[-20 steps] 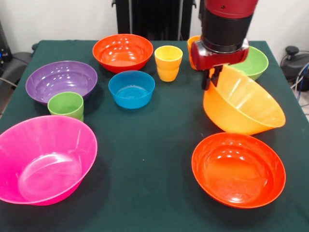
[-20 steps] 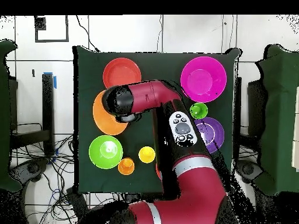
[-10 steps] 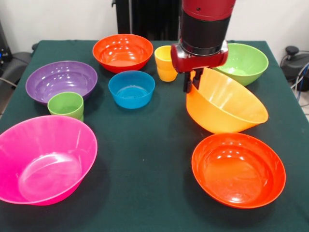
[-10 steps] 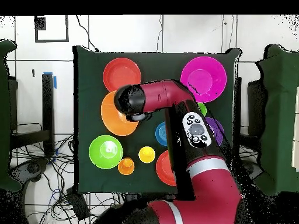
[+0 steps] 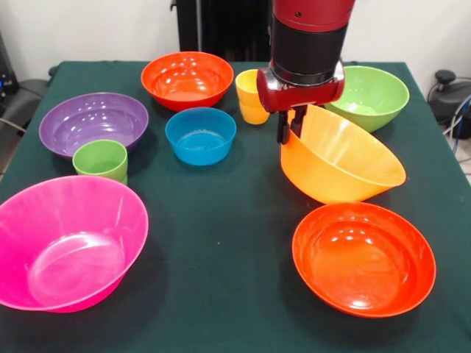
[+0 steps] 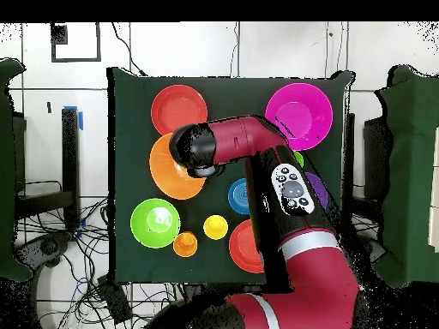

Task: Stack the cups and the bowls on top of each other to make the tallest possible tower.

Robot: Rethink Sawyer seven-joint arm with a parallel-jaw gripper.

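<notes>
I can read no text, brand, label or number anywhere from here. The glossy plastic bowls carry no lettering, and the marks on the red arm's grey button panel [image 6: 293,188] are too small to read.

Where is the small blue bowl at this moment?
In the front view the small blue bowl stands on the table left of the gripper, between the purple bowl and the yellow cup.

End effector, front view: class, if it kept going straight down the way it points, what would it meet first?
Probably the green tablecloth; the end effector grips the tilted light orange bowl by its rim. Depth is unclear.
</notes>
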